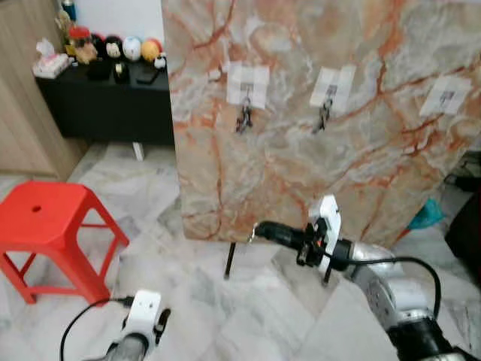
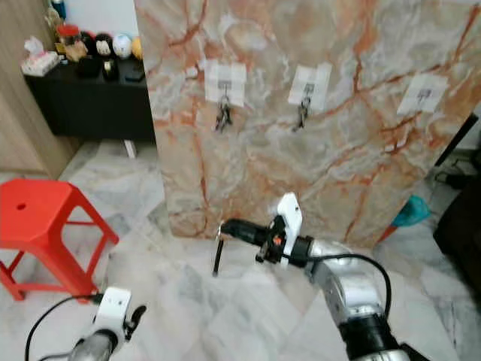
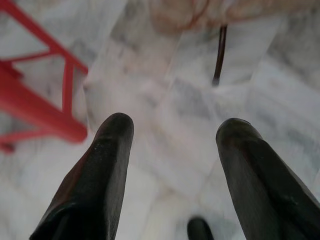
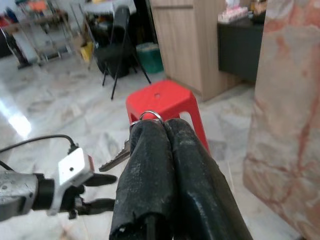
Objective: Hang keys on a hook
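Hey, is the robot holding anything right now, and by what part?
Yes. The right end effector is shut on a set of keys, pinching it at the key ring; a key blade hangs beside the fingers. The left end effector is open, holding nothing.

We count three white square hook pads on the far marble board: left (image 1: 247, 83), middle (image 1: 332, 87), right (image 1: 448, 95). Two dark key bunches (image 1: 243, 120) (image 1: 324, 118) hang there. One red plastic stool (image 1: 46, 223) stands left.

Right pincer (image 1: 259, 229): two long black fingers on a white bracket, silver forearm, looping black cable. Left pincer (image 3: 172, 135): matching black fingers, white wrist block, black cable.
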Robot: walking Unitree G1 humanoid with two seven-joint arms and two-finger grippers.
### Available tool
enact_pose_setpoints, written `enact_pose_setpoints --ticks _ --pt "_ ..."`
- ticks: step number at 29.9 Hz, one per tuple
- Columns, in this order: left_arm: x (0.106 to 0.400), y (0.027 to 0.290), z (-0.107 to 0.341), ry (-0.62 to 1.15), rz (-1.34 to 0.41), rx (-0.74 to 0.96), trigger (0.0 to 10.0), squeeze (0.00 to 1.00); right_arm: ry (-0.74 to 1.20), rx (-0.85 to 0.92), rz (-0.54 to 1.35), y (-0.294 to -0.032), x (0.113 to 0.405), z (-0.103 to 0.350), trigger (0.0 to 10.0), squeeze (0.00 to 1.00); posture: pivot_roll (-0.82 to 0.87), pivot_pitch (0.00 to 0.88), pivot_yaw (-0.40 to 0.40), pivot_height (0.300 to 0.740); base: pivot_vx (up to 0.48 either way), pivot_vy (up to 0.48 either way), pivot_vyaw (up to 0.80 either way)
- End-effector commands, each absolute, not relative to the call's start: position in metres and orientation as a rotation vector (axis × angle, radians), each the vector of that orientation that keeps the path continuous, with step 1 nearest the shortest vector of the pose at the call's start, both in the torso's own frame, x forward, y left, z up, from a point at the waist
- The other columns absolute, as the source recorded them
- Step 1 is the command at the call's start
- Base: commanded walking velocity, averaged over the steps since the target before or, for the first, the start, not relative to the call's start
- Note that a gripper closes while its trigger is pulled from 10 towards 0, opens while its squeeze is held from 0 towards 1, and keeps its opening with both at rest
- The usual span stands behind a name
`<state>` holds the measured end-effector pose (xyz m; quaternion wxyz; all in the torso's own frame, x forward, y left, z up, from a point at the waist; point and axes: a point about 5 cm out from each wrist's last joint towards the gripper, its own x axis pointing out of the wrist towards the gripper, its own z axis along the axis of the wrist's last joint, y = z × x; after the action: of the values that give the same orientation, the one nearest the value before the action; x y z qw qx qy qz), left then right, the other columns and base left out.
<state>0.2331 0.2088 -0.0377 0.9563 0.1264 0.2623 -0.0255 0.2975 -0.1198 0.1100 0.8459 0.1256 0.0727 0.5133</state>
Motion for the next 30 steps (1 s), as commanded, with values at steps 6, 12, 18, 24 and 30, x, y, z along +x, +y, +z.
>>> enact_pose_setpoints --ticks 6,12,18,24,30 --pt "0.25 0.208 -0.023 0.466 -0.111 0.28 10.0 0.0 0.107 0.302 0.88 -0.121 0.315 0.107 10.0 0.0 0.08 0.0 -0.009 0.74 0.0 0.0 0.0" --pt "0.249 0.21 -0.024 0.47 -0.125 0.28 10.0 0.0 0.002 0.307 0.917 -0.115 0.313 0.123 10.0 0.0 0.07 0.0 0.004 0.74 0.0 0.0 0.0" --pt "0.246 0.212 -0.025 0.473 -0.111 0.253 10.0 0.0 -0.064 0.332 0.963 -0.116 0.311 0.132 10.0 0.0 0.08 0.0 -0.002 0.74 0.0 0.0 0.0" --pt "0.242 0.218 -0.027 0.482 -0.1 0.253 10.0 0.0 -0.114 0.358 0.986 -0.115 0.31 0.141 10.0 0.0 0.09 0.0 -0.008 0.74 0.0 0.0 0.0" --pt "0.242 0.22 -0.026 0.476 -0.093 0.248 10.0 0.0 -0.112 0.346 1.009 -0.114 0.308 0.14 10.0 0.0 0.09 0.0 -0.011 0.74 0.0 0.0 0.0"
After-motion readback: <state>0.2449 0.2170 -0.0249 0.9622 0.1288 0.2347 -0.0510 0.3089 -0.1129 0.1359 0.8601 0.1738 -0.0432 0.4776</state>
